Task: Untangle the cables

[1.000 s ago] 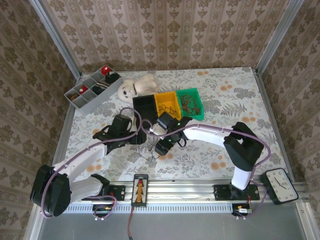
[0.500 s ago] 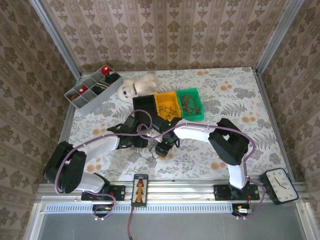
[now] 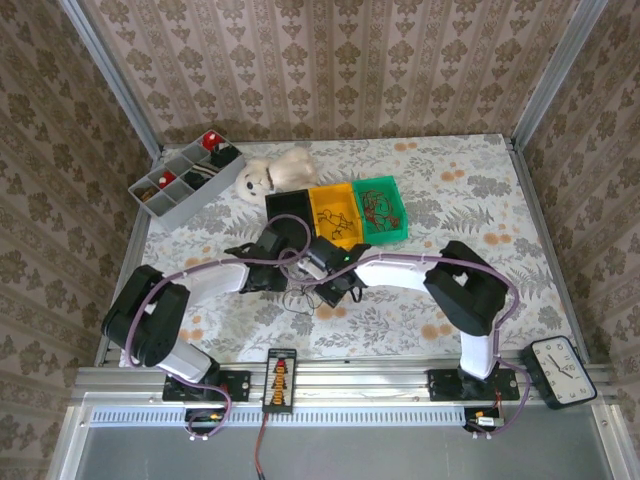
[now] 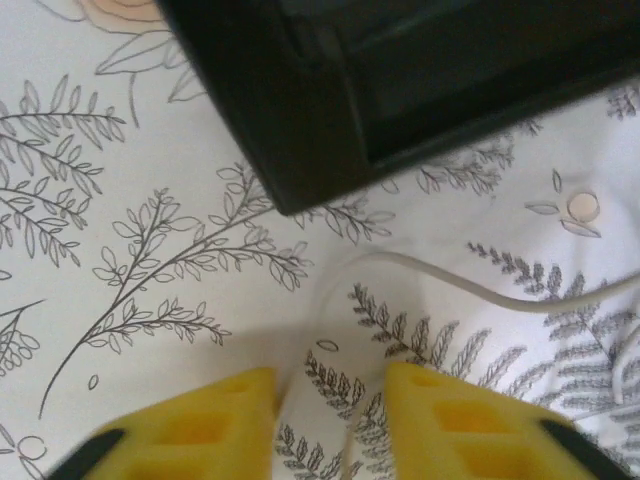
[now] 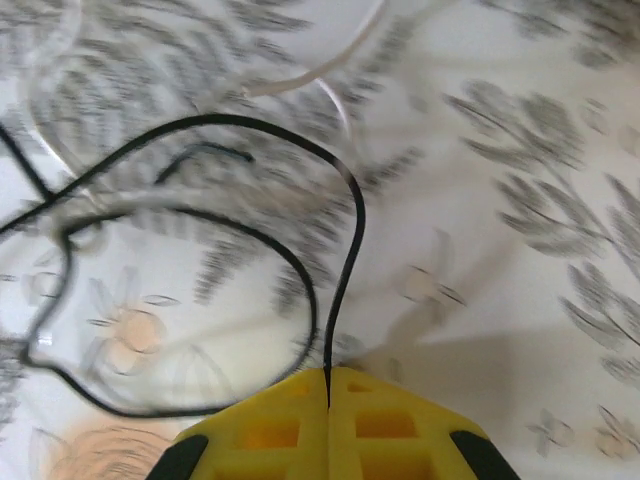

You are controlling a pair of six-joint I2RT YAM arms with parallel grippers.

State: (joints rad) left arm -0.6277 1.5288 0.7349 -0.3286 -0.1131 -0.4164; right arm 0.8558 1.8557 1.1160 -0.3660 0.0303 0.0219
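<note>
Your left end effector (image 4: 328,385) has its fingers partly apart. A white cable (image 4: 480,290) curves down into the gap and lies loose between them, just beside the black bin (image 4: 300,100). The cables (image 3: 305,298) lie mid-tabletop (image 3: 450,190), somewhat nearer its near edge, between your two end effectors. Your right end effector (image 5: 328,375) is clamped on a black cable (image 5: 350,200), which loops out ahead of its fingers.

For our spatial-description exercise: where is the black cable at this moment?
In the right wrist view, the black cable loops across the floral tablecloth and is pinched in the shut right tool at the bottom edge.
</note>
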